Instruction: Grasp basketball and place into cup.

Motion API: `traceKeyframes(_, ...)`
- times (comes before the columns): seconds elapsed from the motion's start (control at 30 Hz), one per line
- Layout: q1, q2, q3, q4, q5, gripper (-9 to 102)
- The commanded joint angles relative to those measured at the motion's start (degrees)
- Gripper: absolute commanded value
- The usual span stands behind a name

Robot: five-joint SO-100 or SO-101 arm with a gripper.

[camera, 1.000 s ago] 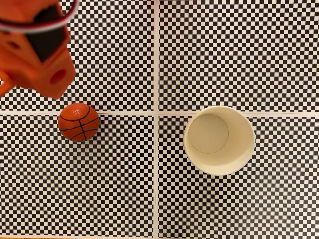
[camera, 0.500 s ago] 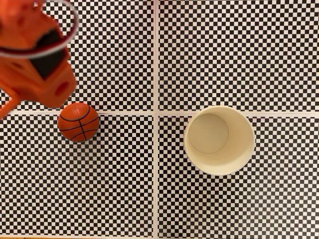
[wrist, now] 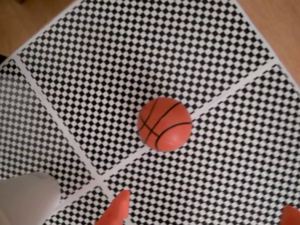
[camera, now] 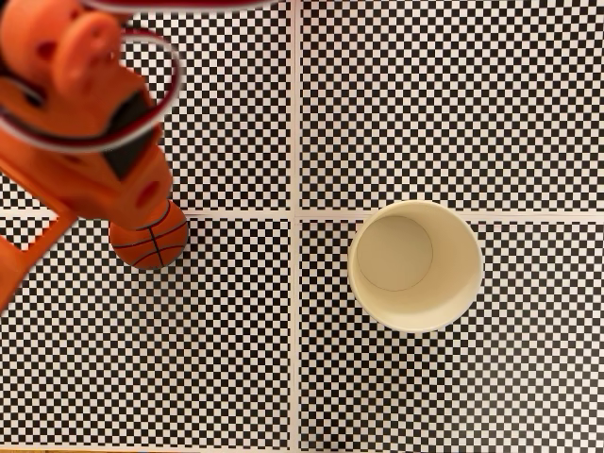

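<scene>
The orange basketball (camera: 153, 243) with black seams rests on the checkered mat, left of the cream paper cup (camera: 460, 283), which stands upright with nothing in it. My orange arm (camera: 90, 142) reaches in from the upper left of the fixed view and covers the ball's top edge. In the wrist view the basketball (wrist: 164, 123) lies mid-frame, and my gripper (wrist: 204, 214) is open, its two orange fingertips (wrist: 117, 210) spread wide at the bottom edge, short of the ball. The cup (wrist: 26, 199) shows blurred at the lower left.
The black-and-white checkered mat (camera: 377, 94) with white dividing lines covers the surface. Bare wooden table (wrist: 276, 23) shows beyond the mat's edge in the wrist view.
In the fixed view my arm has come down and to the right, from above-left of the ball to overlapping its top. Ball and cup have not moved.
</scene>
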Motion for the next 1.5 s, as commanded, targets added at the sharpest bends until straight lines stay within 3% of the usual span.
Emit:
traceKeyframes(0.0,-0.88,-0.26,-0.44,-1.58,0.97,45)
traceKeyframes(0.4,-3.52,-3.25,-0.53,-5.80,3.43,53)
traceKeyframes(0.93,-5.36,-7.21,0.09,-7.03,7.56,52)
traceKeyframes(1.47,-2.90,-12.22,0.00,-9.40,5.01,50)
